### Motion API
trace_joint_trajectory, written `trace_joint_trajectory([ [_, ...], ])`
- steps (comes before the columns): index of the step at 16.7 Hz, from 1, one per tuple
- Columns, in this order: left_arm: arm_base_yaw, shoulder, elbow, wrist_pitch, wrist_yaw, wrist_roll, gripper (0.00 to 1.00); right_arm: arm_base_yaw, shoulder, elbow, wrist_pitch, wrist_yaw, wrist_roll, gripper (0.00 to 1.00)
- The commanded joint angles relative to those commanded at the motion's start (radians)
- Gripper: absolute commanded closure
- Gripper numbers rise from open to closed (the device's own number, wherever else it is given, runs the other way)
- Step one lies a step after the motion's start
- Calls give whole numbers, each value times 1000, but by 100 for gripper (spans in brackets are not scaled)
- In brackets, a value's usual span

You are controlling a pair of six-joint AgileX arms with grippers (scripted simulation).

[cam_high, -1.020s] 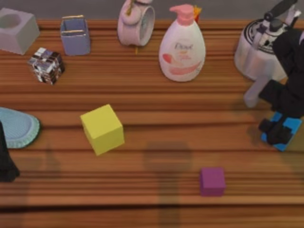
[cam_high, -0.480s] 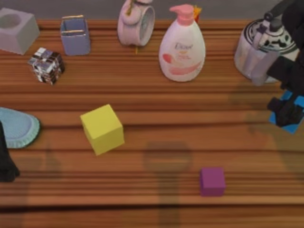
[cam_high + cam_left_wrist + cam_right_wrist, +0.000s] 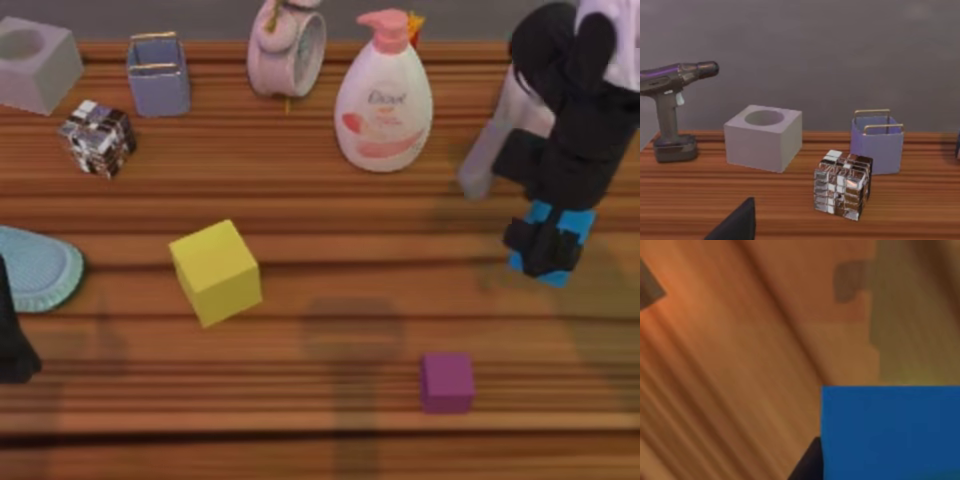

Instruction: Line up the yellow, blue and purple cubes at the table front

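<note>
The large yellow cube rests left of centre on the wooden table. The small purple cube sits near the front edge, right of centre. My right gripper hangs above the table's right side, shut on the blue cube, which is held off the wood. The right wrist view shows that blue cube in its lower right corner, with one dark fingertip beside it. My left gripper stays parked at the left edge, open and holding nothing.
Along the back stand a grey block, a lavender box, an alarm clock and a soap bottle. A mirrored cube and a pale blue shoe lie at the left. A drill stands far left.
My right arm has swung leftward over the table, carrying the blue cube in from the right edge; it now covers the kettle. The other cubes and my left arm have not moved.
</note>
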Motion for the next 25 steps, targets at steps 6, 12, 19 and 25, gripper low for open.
trace_joint_trajectory([
  [6, 0, 0, 0, 0, 0, 0, 0, 397, 20, 69, -56, -2, -1, 100],
  [12, 0, 0, 0, 0, 0, 0, 0, 511, 12, 92, -66, -1, 4, 100],
  [19, 0, 0, 0, 0, 0, 0, 0, 509, 44, 7, 48, 0, 7, 100],
  [25, 0, 0, 0, 0, 0, 0, 0, 512, 84, -88, 186, 0, 5, 100],
])
